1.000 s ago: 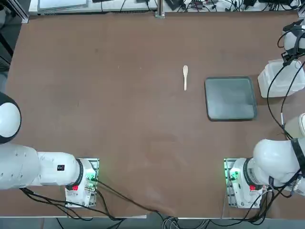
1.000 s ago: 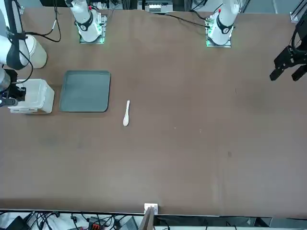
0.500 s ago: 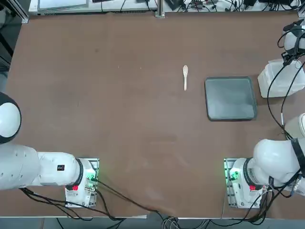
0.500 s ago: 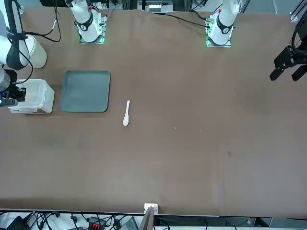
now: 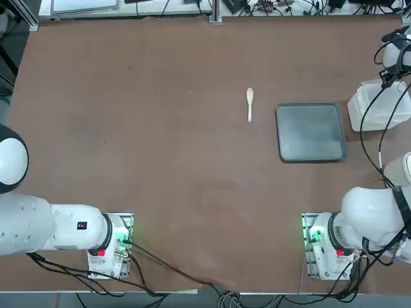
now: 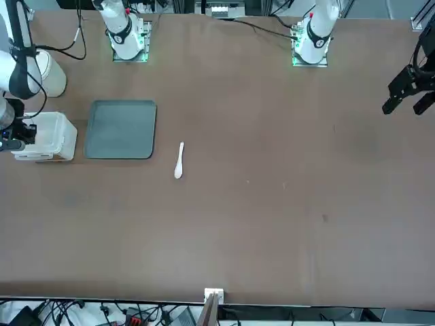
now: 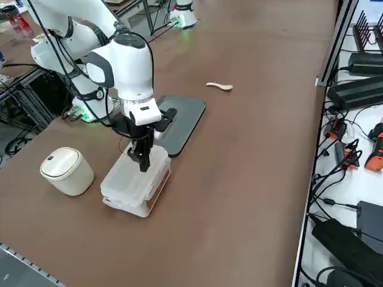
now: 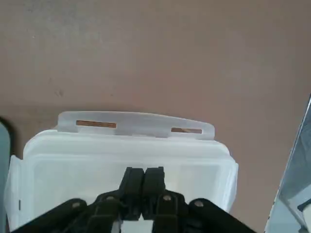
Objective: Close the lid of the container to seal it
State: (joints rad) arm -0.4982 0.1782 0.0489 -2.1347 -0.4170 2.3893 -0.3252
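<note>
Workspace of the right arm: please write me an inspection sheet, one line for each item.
Surface: brown table, bare in the middle.
Job's things: white translucent plastic container, its lid lying flat on it.
Clutter: dark grey square tray; small pale spoon; round whitish lidded pot.
Grippers: right gripper shut, fingertips above the lid.
Cables: black cables along the right arm.
Surroundings: more cables and devices beyond the table edge.

pincer (image 7: 143, 160) above lid (image 7: 136, 173)
</note>
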